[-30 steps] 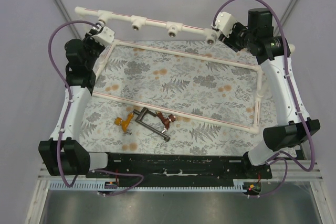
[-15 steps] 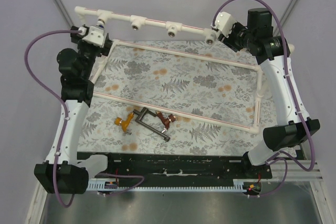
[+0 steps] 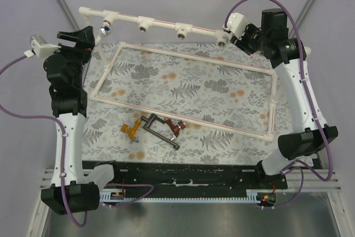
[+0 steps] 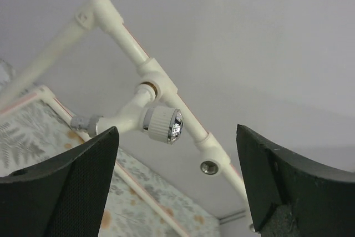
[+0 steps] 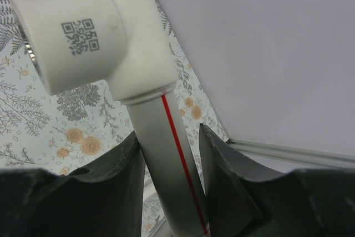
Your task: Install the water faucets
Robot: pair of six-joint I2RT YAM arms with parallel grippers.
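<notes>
At the wrists, left hand [image 4: 176, 131] gapes wide, right hand [image 5: 169, 134] clamps the pipe rail [image 5: 133, 43].

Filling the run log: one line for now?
white faucet in leftmost socket | left gripper open | right gripper grips pipe rail | orange faucet, grey faucet, red-brown faucet on mat

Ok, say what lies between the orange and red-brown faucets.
The grey faucet lies between the orange faucet and the red-brown faucet, seen in the top view.

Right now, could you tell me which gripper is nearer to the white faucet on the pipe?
Left. The left gripper hangs open just beside the faucet, not touching; the right gripper clamps the pipe far to the faucet's right.
</notes>
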